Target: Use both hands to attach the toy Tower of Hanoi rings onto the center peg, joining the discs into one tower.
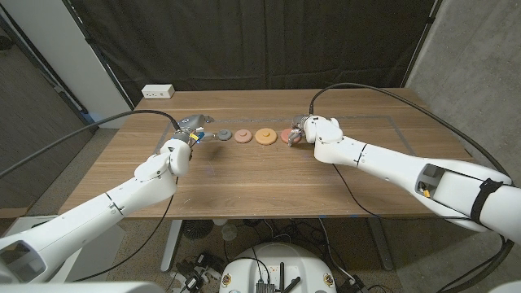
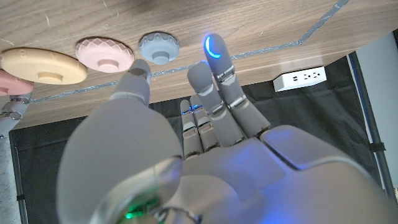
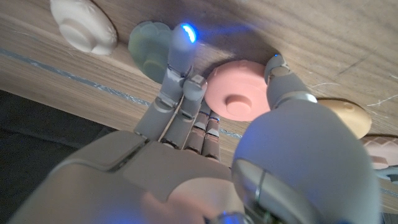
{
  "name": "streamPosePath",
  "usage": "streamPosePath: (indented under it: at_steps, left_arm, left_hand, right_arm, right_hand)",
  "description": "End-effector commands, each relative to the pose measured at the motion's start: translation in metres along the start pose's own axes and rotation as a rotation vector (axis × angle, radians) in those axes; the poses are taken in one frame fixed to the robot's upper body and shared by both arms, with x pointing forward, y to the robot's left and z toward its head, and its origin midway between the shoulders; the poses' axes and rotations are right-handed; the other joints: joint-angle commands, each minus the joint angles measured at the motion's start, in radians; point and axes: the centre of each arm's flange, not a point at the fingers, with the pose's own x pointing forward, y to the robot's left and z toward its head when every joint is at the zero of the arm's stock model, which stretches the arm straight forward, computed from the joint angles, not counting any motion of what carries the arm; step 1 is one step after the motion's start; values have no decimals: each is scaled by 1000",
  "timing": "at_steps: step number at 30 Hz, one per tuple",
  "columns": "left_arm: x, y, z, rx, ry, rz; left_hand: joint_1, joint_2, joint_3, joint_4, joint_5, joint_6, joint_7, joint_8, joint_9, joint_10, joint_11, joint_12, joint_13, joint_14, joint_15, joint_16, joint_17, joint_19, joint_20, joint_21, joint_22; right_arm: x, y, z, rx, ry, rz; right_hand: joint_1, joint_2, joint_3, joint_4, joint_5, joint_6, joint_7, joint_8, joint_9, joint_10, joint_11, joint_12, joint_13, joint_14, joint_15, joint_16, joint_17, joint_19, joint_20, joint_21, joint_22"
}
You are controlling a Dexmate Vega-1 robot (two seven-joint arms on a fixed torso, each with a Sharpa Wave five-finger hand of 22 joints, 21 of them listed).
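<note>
Several toy discs lie in a row across the table's middle: a small grey-blue disc [image 1: 221,135] [image 2: 159,46], a pink disc [image 1: 242,136] [image 2: 104,53], a tan disc [image 1: 264,136] [image 2: 42,65] and a salmon disc [image 1: 286,135] [image 3: 239,90]. My left hand [image 1: 194,132] [image 2: 205,118] hovers just left of the grey-blue disc, fingers apart and holding nothing. My right hand [image 1: 312,130] [image 3: 186,130] is at the row's right end. Its fingers reach over a green disc [image 3: 149,46] and its thumb stands beside the salmon disc. A cream disc [image 3: 83,25] lies beyond the green one.
A white power strip [image 1: 159,91] [image 2: 301,78] sits at the table's far left corner. Black cables run from both arms over the table's back. A dark curtain hangs behind the wooden table [image 1: 269,183].
</note>
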Motion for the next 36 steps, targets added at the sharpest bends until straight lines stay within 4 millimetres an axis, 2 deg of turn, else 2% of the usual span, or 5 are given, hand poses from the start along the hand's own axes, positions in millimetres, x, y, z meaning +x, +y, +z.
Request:
streamPosePath:
  at_steps: [1, 5, 10, 16, 36]
  left_arm:
    - [-1, -1, 0, 0, -5, -2]
    - [-1, -1, 1, 2, -8, -3]
    - [-1, 0, 2, 2, -11, 0]
    - [-1, 0, 2, 3, -12, -6]
    - [-1, -2, 0, -1, -7, -11]
  left_hand:
    - [1, 3, -1, 1, 7, 10, -2, 5, 3, 13, -2, -3, 2, -1, -2, 0, 2, -7, -90, 8, 2]
    - [0, 4, 0, 1, 7, 12, -1, 5, 3, 13, -3, -4, 2, -3, -2, -3, -1, -11, -90, 13, 1]
    - [-1, 4, 0, 1, 8, 13, -2, 5, 3, 14, -3, -4, 2, 0, -2, 1, 4, -13, -90, 18, 0]
    - [-1, 5, 0, 1, 9, 14, -2, 5, 3, 15, -3, -5, 2, 0, -2, 0, 4, -15, -90, 24, -1]
    - [-3, 6, 3, 0, 11, 17, -2, 4, 4, 18, -4, -6, 2, 4, -2, 1, 8, -26, -90, 44, -5]
  right_arm:
    - [-1, 7, -2, 21, 4, -52]
    - [-3, 9, -5, 47, -15, -92]
    - [-5, 9, -6, 42, -20, -104]
    - [-6, 10, -6, 39, -28, -102]
    - [-11, -7, -6, -2, -55, -101]
  right_hand:
    - [39, 36, 21, 3, 12, 85, -55, 25, 5, 159, -89, 31, 38, 39, -103, 32, 15, 25, -11, 25, -5]
    - [51, 48, 32, 4, 20, 140, -103, 47, 6, 213, -107, 38, 48, 77, -103, 64, 19, 50, -11, 51, 1]
    - [55, 56, 40, 6, 29, 198, -121, 70, 4, 251, -116, 36, 53, 104, -102, 87, 19, 63, -11, 66, -4]
    - [52, 66, 45, 10, 36, 240, -119, 86, 2, 276, -117, 31, 53, 120, -102, 99, 18, 75, -11, 79, -5]
    - [53, 85, 61, 7, 57, 273, -119, 96, -2, 314, -121, 24, 63, 144, -102, 116, 19, 88, -12, 95, -13]
